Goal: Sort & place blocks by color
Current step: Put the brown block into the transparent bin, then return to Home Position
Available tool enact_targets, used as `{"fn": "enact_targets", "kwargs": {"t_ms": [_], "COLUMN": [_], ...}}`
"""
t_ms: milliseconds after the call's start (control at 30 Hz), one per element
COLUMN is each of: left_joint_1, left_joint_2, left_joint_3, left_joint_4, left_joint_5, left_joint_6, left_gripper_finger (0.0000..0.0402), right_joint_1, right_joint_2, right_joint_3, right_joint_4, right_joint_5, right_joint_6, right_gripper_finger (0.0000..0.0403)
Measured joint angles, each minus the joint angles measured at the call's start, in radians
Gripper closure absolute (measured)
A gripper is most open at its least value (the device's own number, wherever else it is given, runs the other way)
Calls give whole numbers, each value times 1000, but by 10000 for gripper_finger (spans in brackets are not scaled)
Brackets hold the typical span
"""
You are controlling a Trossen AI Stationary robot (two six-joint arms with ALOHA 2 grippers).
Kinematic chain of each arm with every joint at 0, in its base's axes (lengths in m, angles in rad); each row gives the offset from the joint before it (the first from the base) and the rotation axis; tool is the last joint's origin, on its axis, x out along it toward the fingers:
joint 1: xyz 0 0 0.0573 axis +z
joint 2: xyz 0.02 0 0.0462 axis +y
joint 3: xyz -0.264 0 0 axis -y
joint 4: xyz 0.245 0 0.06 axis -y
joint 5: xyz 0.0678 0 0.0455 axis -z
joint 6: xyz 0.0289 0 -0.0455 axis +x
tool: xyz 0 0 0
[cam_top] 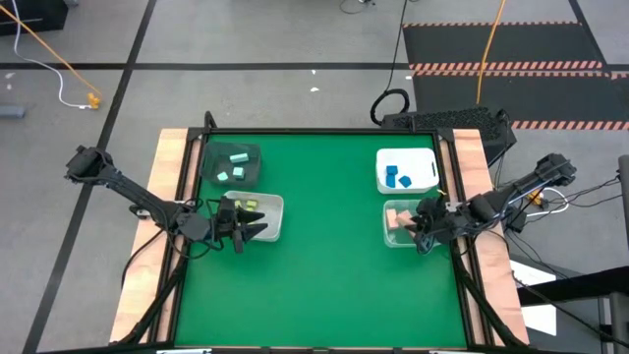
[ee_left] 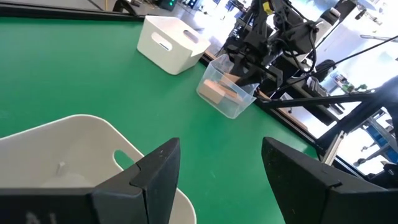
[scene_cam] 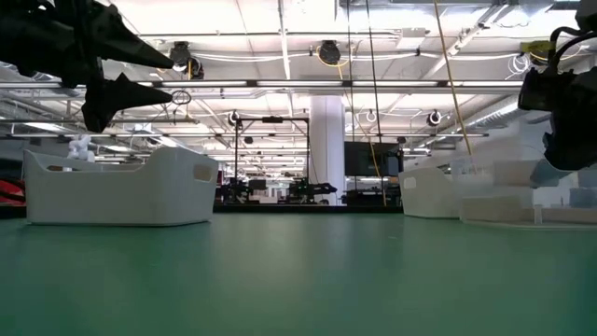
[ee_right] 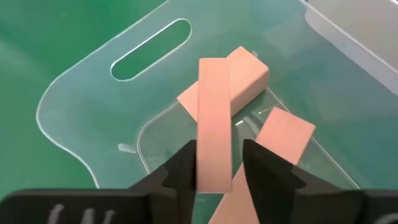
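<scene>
My right gripper [cam_top: 423,234] hangs over the clear bin [cam_top: 392,239] at the table's right edge, opening around a tan-orange bar [ee_right: 213,118]. Two more tan-orange blocks [ee_right: 244,73] [ee_right: 283,138] lie on that bin's floor. My left gripper [cam_top: 251,230] is open with nothing between its fingers [ee_left: 217,177], at the near side of a white bin [cam_top: 273,203], where yellow-green blocks [cam_top: 247,205] lie. Mint green blocks [cam_top: 236,165] sit in the dark grey bin [cam_top: 212,159], blue blocks [cam_top: 396,178] in the other white bin [cam_top: 423,158]. My right gripper is loosening on the tan-orange bar between its two fingers [ee_right: 179,174], on the bar's long sides near its gripper-side end [ee_right: 214,165]. It comes slanting down from the table's right. The bar runs forward along the fingers over the bin; whether its far end [ee_right: 211,65] touches the block below, I cannot tell.
The four bins stand in two pairs, one by the left edge and one by the right edge. Green table surface [cam_top: 324,256] lies between and in front of them. Wooden side rails [cam_top: 162,197] border the table. Cables and a black mat lie on the floor beyond the far edge.
</scene>
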Motion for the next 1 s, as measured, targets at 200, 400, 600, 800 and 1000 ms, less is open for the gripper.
{"fn": "enact_targets", "kwargs": {"t_ms": [200,400,600,800,1000], "left_joint_1": [0,0,0,0,0], "left_joint_2": [0,0,0,0,0], "left_joint_3": [0,0,0,0,0], "left_joint_4": [0,0,0,0,0], "left_joint_5": [0,0,0,0,0], "left_joint_6": [1,1,1,1,24], "left_gripper_finger": [174,174,174,174,174], "right_joint_1": [0,0,0,0,0], "right_joint_2": [-2,-2,-2,-13,-26], "right_joint_3": [0,0,0,0,0], "right_joint_4": [0,0,1,136,479], "right_joint_5": [0,0,0,0,2], "right_joint_6": [-10,-29,-32,-159,-373], "right_gripper_finger": [236,167,97,59,56]}}
